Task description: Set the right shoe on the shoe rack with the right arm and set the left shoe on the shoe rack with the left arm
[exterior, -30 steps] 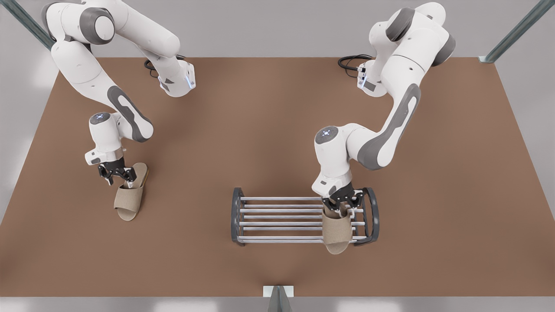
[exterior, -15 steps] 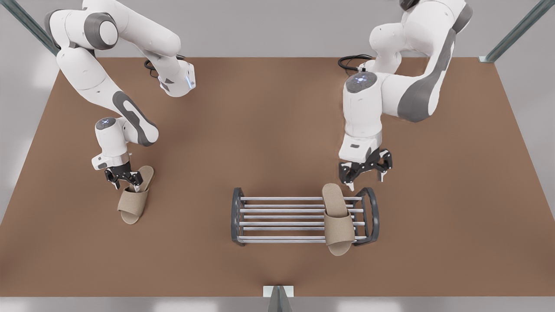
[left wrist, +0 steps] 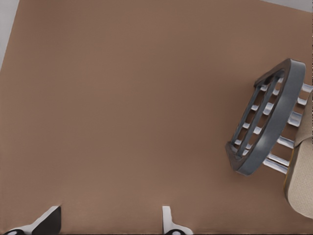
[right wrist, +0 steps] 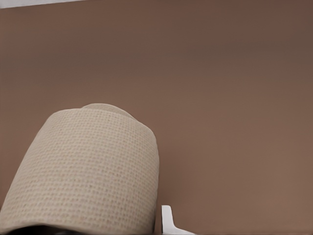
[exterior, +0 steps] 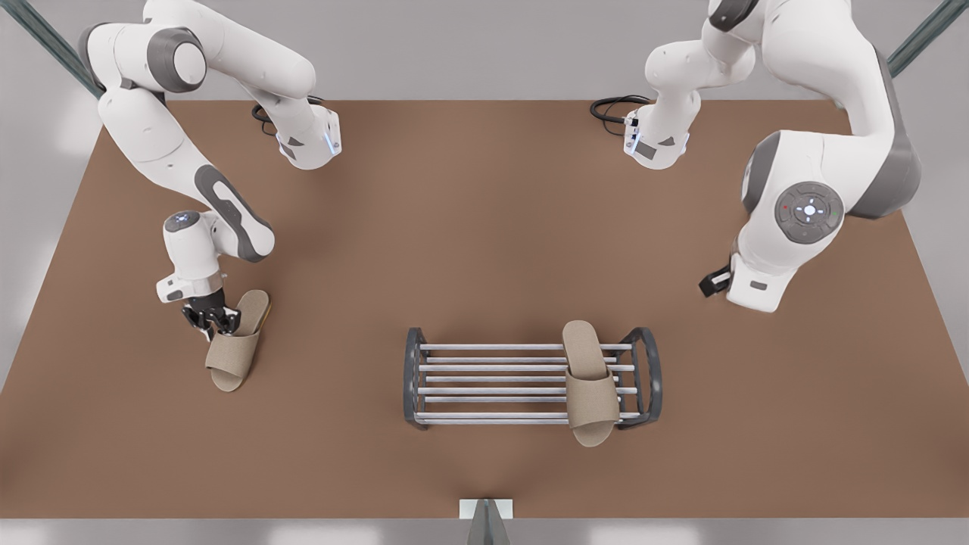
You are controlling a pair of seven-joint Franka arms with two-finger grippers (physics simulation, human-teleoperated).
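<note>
The right shoe (exterior: 233, 356), a beige woven slipper, lies on the brown table at the front view's left. My right gripper (exterior: 208, 318) is shut on the near edge of its upper band; the right wrist view has the band (right wrist: 88, 171) close up beside one fingertip (right wrist: 168, 220). The left shoe (exterior: 590, 393) rests across the bars of the shoe rack (exterior: 492, 347) at its end toward the front view's right, toe overhanging the front. My left gripper (left wrist: 108, 227) is open and holds nothing. It hangs high and away from the rack (left wrist: 279, 117), under the raised left arm (exterior: 757, 288).
The brown table (exterior: 454, 227) reaches to a rim on every side. Black cables (exterior: 609, 110) lie by the arm bases at the back. A small grey post (exterior: 484, 518) stands at the front edge. The rack's other bars carry nothing.
My left gripper let go of the left shoe on the rack, then rose and swung away toward the front view's right. My right gripper sank and closed on the right shoe's band.
</note>
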